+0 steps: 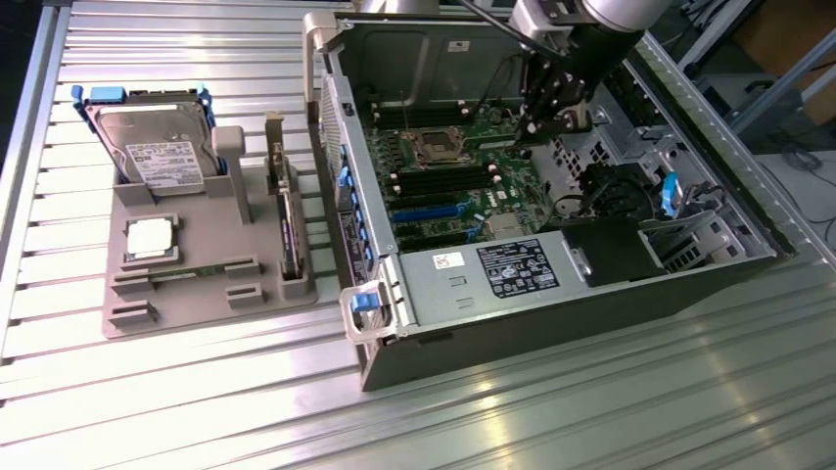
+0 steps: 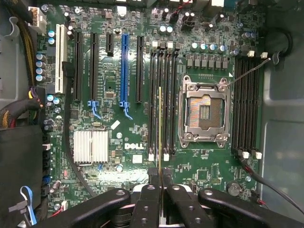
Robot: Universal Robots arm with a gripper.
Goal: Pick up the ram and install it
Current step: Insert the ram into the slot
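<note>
Desk [image 1: 196, 411]: ribbed metal slats, pale.

Computer case [image 1: 523, 338]: lying on the desk with its side off, towards the exterior view's right, its inside facing up.

Arm [image 1: 601, 29]: comes in from the upper right corner of the exterior view and reaches down into the case.

Motherboard [image 1: 457, 186] [image 2: 114, 95]: green, on the floor of the case.

Tray [image 1: 170, 313]: grey, on the desk at the exterior view's left, just beside the case.

Power supply [image 1: 503, 269]: labelled box at the near end of the case.

Hard drive [image 1: 157, 147]: stands tilted in the far end of the tray.

Expansion card [image 1: 288, 215]: stands on edge along the tray side nearest the case.

CPU socket [image 2: 204, 111] [image 1: 429, 145]: metal frame, open.

CPU chip [image 1: 151, 238]: square, silver, lying flat in the tray.

Memory slots [image 2: 154, 95]: a bank of black slots beside the socket, between it and the long expansion slots.

Claw [image 2: 160, 173] [image 1: 534, 127]: low over the motherboard, clenched on the ram.

Ram [image 2: 160, 128]: seen edge-on as a thin line sticking out from between the fingers. It runs parallel to the memory slots and over that bank. Whether it touches a slot, I cannot tell.
</note>
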